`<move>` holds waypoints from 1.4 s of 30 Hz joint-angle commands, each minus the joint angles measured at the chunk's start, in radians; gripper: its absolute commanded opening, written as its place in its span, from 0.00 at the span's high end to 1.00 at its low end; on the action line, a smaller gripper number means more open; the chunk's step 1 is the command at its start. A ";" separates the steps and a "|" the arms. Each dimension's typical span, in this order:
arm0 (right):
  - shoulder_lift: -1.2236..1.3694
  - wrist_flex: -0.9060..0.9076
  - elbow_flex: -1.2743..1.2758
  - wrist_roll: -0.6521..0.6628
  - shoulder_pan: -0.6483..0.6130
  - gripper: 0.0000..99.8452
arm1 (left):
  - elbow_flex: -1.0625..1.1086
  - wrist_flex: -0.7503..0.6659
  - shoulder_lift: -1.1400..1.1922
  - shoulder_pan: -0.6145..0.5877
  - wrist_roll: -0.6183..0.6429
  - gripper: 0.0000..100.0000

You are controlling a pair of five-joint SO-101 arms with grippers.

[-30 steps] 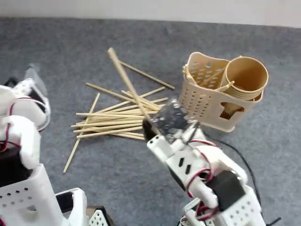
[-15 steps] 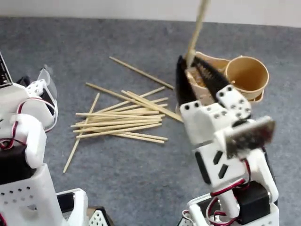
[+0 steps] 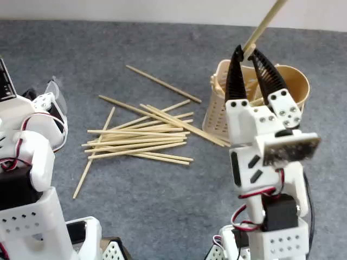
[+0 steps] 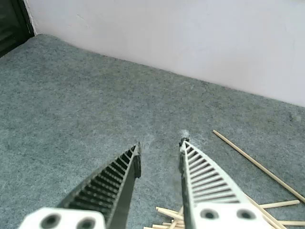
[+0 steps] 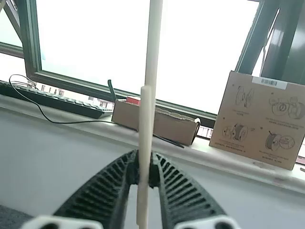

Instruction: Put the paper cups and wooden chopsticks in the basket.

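My right gripper is raised above the cream basket and shut on a wooden chopstick that points up and away. In the right wrist view the chopstick stands upright between the pinched black fingers of that gripper. Stacked paper cups sit in the basket's right side. A pile of several loose chopsticks lies on the grey carpet left of the basket. My left gripper hovers open over bare carpet, with chopstick ends nearby.
The left arm's white body stands at the left edge. One lone chopstick lies apart behind the pile. A white wall borders the far side of the carpet.
The right arm lifted a chopstick off the pile, swung right and up, and now holds it above the basket. The left arm shifted slightly.
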 commanded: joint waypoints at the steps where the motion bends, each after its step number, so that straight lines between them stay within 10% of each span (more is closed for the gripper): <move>1: -0.013 -0.044 0.050 -0.005 0.031 0.99 | -0.005 -0.018 -0.015 0.027 -0.011 0.86; 24: 0.137 0.151 0.110 -0.226 0.148 0.82 | 0.028 -0.021 -0.021 0.027 -0.008 0.86; 42: -0.170 0.837 -0.039 -0.068 -0.384 0.97 | 0.068 -0.072 -0.021 0.027 -0.008 0.86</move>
